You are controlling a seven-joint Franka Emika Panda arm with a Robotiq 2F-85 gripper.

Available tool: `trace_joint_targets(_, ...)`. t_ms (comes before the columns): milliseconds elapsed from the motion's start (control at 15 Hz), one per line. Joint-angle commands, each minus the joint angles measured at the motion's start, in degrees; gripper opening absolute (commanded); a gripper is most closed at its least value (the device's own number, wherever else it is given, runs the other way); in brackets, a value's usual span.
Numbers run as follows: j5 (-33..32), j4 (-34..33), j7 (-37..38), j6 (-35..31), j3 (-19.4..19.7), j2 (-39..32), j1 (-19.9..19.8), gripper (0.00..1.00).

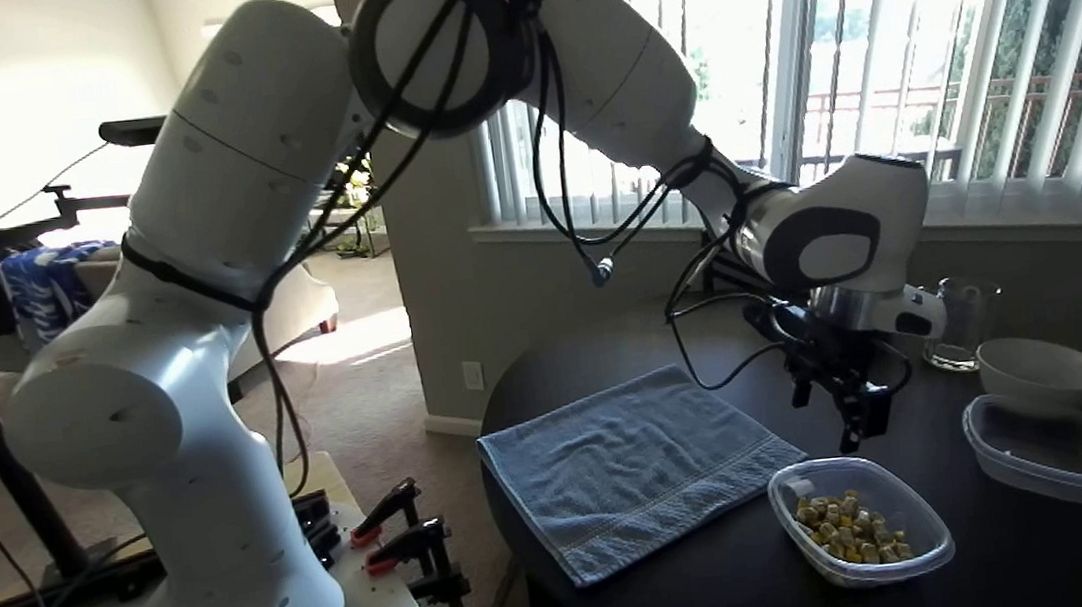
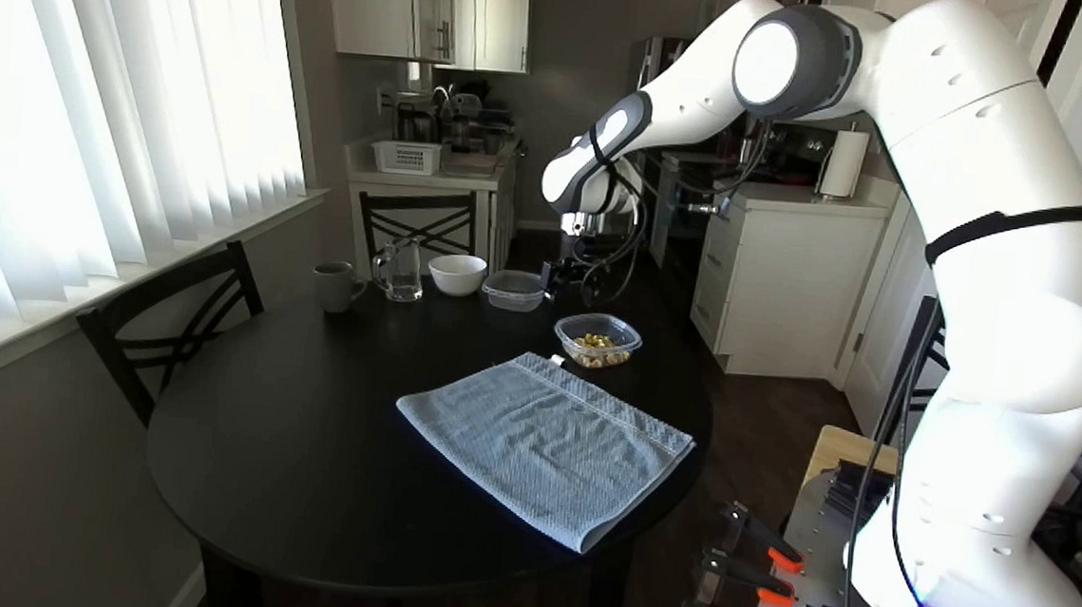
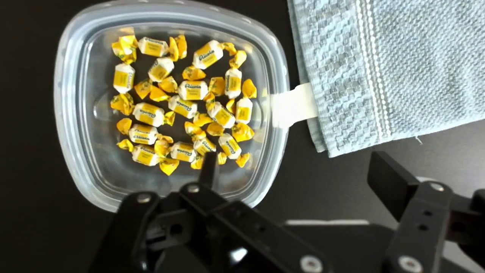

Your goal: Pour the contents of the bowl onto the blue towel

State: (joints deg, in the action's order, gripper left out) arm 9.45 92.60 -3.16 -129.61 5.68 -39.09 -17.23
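The clear plastic bowl (image 1: 903, 495) stands upright on the dark table and also shows in an exterior view (image 2: 589, 323) and in the wrist view (image 3: 68, 98). Its contents (image 3: 182, 104) are several yellow and white wrapped candies spread over its floor. The blue towel (image 1: 638, 464) lies flat beside the bowl, also seen in the wrist view (image 3: 428, 60); its white tag (image 3: 294, 106) reaches the bowl's rim. My gripper (image 3: 299, 172) is open and empty, above the table near the bowl. In the wrist view one finger overlaps the bowl, the other is over bare table.
An empty clear container (image 1: 1050, 456) stands near the bowl, beside a white bowl (image 1: 1041, 372) and a glass jug (image 1: 961, 325). A grey mug (image 2: 336, 286) stands farther along. The round table's edge (image 2: 445, 582) and a chair (image 2: 178, 326) show too.
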Motion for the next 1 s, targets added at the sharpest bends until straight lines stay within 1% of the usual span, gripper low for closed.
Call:
trace_joint_targets(0,2.0,-10.4,-2.6,3.8,-2.2,-8.2,-2.0,1.0)
trace_joint_targets(267,1.2,-19.5,-1.8,8.5,-3.2,-15.1,-2.3,1.0)
trace_joint_targets(533,1.0,-24.9,-0.3,14.7,-2.7,-19.7,-2.5,1.0)
trace_joint_targets(733,1.2,-27.8,0.0,17.6,-2.6,-22.2,-3.2,1.0)
trace_joint_targets(800,1.2,-28.8,0.0,18.2,-2.7,-22.9,-3.4,0.94)
trace_joint_targets(867,1.2,-29.8,-0.3,18.6,-2.8,-23.4,-3.5,0.74)
trace_joint_targets(933,1.1,-30.7,-0.1,18.9,-2.8,-24.0,-3.6,0.67)
